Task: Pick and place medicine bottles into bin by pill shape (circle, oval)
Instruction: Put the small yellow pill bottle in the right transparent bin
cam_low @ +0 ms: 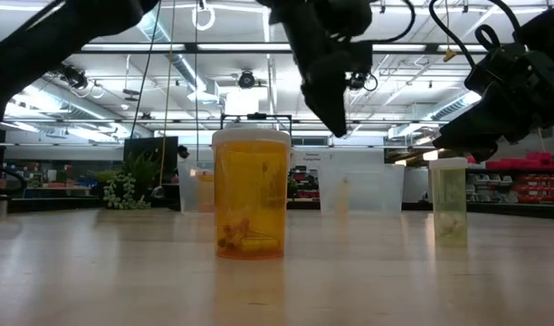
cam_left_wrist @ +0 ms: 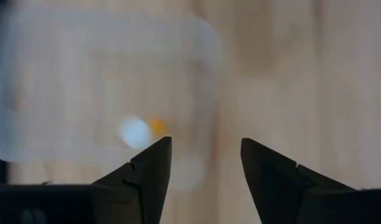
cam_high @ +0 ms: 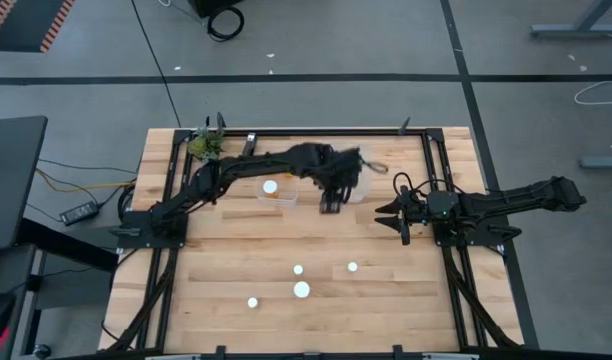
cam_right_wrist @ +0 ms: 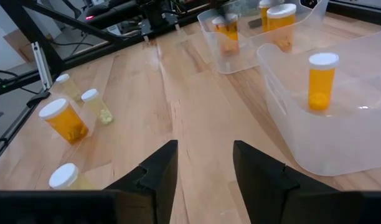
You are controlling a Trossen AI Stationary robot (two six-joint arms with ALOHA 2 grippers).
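The left arm reaches across the back of the table. The left gripper [cam_high: 331, 203] hangs at the edge of one of the two clear bins; its fingers stand apart with nothing between them.

The left bin [cam_high: 276, 203] holds an orange bottle [cam_high: 271, 187] with a white cap. The right wrist view shows more than one orange bottle [cam_right_wrist: 279, 23] standing upright in it; the exact count cannot be told. The right bin [cam_right_wrist: 340, 146] stands just beside it and holds one upright orange bottle [cam_right_wrist: 322, 81].

Four bottles stand on the bare wood near the front of the table: one at [cam_high: 253, 302], a small one [cam_high: 298, 269], a larger one [cam_high: 301, 290] just in front of it, and one at [cam_high: 352, 266]. In the low view the nearest orange bottle [cam_low: 251, 194] shows pills at its bottom, and a pale bottle [cam_low: 449, 200] stands further right.

The right gripper [cam_high: 398, 216] waits at the right side of the table, fingers slightly apart and empty.

No label or writing can be read.
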